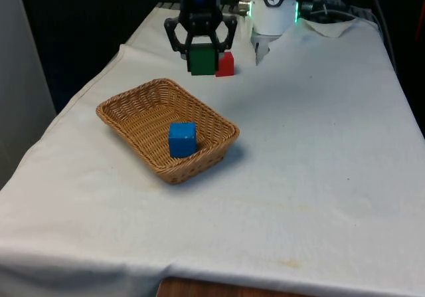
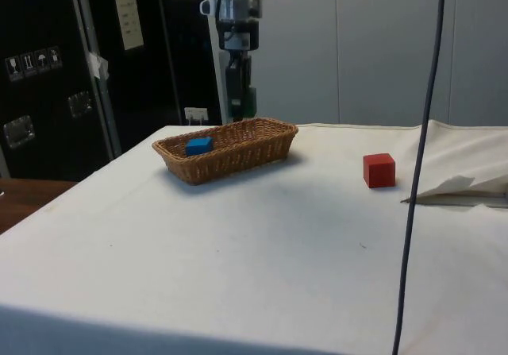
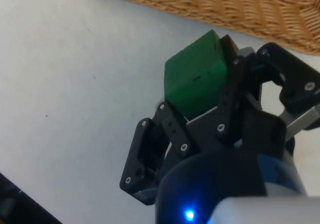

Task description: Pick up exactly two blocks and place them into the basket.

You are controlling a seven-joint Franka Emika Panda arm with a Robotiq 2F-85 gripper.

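At centre-left of the front view, the wicker basket is already holding one blue block, so by my reading the first placement is complete. At upper centre, the gripper is clamping the green block between its closed fingers and is carrying it above the cloth, just beyond the basket's far rim. Just to its right, the red block is resting on the table; releasing the green block into the basket is the remaining step.
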